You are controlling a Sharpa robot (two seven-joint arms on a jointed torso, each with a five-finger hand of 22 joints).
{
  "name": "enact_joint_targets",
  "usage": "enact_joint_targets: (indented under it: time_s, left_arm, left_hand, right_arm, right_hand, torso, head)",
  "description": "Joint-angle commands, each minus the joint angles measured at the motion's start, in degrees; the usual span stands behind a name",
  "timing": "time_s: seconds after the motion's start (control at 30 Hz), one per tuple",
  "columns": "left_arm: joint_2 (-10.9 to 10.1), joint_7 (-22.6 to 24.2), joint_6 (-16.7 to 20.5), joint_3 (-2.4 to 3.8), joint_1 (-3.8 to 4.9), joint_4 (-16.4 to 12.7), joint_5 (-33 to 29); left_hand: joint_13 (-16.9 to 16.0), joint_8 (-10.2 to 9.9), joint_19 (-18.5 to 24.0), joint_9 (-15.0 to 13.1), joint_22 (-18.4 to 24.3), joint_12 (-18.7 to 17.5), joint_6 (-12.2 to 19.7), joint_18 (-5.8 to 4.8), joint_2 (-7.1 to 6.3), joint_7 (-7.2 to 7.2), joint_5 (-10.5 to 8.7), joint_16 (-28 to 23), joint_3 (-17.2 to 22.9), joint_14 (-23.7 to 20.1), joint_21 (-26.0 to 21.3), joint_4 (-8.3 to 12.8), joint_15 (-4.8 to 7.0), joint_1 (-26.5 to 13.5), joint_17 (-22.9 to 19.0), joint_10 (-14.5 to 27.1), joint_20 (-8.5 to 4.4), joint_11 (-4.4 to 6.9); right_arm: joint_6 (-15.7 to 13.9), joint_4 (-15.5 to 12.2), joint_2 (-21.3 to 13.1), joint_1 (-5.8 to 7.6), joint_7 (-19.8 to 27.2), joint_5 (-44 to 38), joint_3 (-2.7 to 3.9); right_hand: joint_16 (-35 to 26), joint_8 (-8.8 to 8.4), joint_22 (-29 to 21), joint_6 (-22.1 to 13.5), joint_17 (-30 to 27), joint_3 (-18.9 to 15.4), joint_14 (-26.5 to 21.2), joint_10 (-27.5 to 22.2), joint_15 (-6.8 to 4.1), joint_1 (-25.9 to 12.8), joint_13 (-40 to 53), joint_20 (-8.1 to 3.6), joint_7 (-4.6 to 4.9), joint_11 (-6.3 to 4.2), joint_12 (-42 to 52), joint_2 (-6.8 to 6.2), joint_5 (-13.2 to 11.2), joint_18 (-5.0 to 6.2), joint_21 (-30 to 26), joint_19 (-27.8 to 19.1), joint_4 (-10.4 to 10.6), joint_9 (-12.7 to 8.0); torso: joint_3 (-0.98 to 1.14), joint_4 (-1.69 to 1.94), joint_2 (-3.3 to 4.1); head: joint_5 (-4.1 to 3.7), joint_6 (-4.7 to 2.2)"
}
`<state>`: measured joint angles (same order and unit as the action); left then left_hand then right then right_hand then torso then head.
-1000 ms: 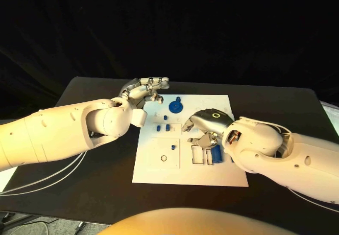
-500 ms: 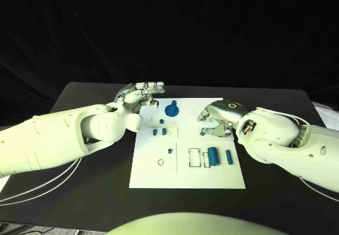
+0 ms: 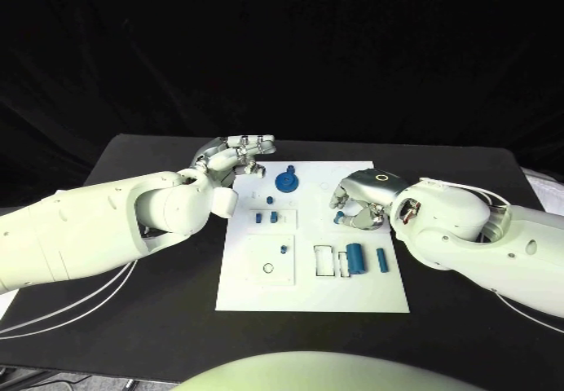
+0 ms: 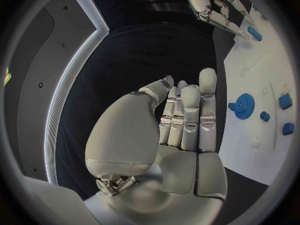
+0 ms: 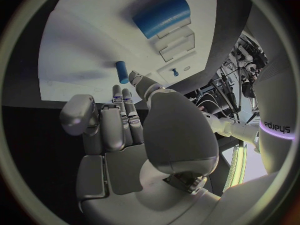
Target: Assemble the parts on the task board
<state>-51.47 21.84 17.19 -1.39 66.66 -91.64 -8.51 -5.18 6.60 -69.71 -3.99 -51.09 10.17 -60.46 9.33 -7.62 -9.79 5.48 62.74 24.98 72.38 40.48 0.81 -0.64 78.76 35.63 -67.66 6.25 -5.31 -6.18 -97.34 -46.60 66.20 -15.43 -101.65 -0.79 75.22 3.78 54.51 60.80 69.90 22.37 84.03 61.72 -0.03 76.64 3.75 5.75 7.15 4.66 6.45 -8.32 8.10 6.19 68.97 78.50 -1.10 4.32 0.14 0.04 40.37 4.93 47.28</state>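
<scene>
Right hand (image 3: 359, 199): fingers curled down over the right-middle of the task board (image 3: 253, 285), tips on or just above a small blue peg (image 3: 338, 217). Can't tell if it's pinched or only touched; the right wrist view shows the peg (image 5: 122, 71) just past the fingertips, contact unclear.

Left hand (image 3: 239, 152): hovering off the board's far-left corner, fingers together and lightly bent, grasping nothing. The left wrist view confirms a bare palm (image 4: 181, 145).

Parts: blue gear (image 3: 288, 179) at far centre of the board, two small blue pieces (image 3: 266, 217) in the left-middle pocket, one small peg (image 3: 286, 248) below them, large blue cylinder (image 3: 355, 259) and thinner blue pin (image 3: 381, 260) lying near-right.

Change over the last second: the right hand pulled off the near-right slots, uncovering cylinder and pin, and moved far-side to the peg. Over the last half second it only settled slightly lower onto it. Left hand barely moved.

Read: cylinder slot looks done; peg is the next pick.
</scene>
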Motion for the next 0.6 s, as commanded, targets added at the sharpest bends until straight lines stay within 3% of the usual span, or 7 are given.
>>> enact_joint_targets:
  time_s: [0.03, 0.43, 0.6]
  left_arm:
    - [0.09, 0.06, -1.18, 0.04, 0.0, -0.16, 0.21]
    - [0.2, -0.02, -1.31, 0.04, 0.0, 0.0, 0.28]
    - [0.26, -0.05, -1.32, 0.04, 0.0, 0.06, 0.3]
  left_hand:
    - [-0.05, 0.19, 0.47, 0.07, 0.05, 0.15, 0.33, 0.71, 0.74, 0.0, 0.02, -0.33, -0.32, -0.36, -0.32, -0.09, 0.07, 0.01, -0.06, 0.42, 0.08, -0.04]
    - [-0.05, 0.19, 0.47, 0.07, 0.05, 0.15, 0.33, 0.71, 0.74, 0.0, 0.02, -0.33, -0.32, -0.36, -0.32, -0.09, 0.07, 0.01, -0.06, 0.42, 0.08, -0.04]
    - [-0.05, 0.19, 0.47, 0.07, 0.05, 0.15, 0.33, 0.71, 0.74, 0.0, 0.02, -0.33, -0.32, -0.36, -0.32, -0.09, 0.07, 0.01, -0.06, 0.42, 0.08, -0.04]
  right_arm:
    - [3.37, 0.03, 0.03, -0.05, 0.04, -0.32, -0.01]
    - [2.73, 1.46, 1.11, -0.11, 0.54, -0.29, -0.05]
    - [2.57, 2.4, 1.69, -0.17, 0.72, -0.27, -0.1]
  right_hand:
    - [-0.3, 0.34, 0.02, 0.6, -0.1, 0.36, 2.43, 0.52, -0.24, 0.29, -0.07, -0.12, 0.11, -0.02, 0.34, 0.08, -0.08, 0.39, 0.19, 0.22, 0.16, 0.08]
    - [-0.23, 0.51, 0.04, 2.42, -0.19, 2.92, 2.47, 2.99, -0.38, 1.33, -0.12, -0.24, 0.42, -0.14, 0.6, 1.22, -0.1, 0.37, 0.19, 0.43, -0.14, 0.31]
    - [-0.12, 0.82, 0.16, 3.67, -0.16, 4.22, 2.5, 4.51, -0.56, 1.72, -0.03, -0.37, 0.39, -0.39, 0.77, 1.92, -0.9, 0.36, 0.27, 0.54, -0.37, 0.54]
  torso:
    - [0.03, -0.01, -0.01]
    - [0.09, 0.03, 0.01]
    - [0.02, 0.02, -0.04]
  head:
    - [0.07, 0.12]
    - [-0.03, 0.19]
    - [0.0, 0.3]
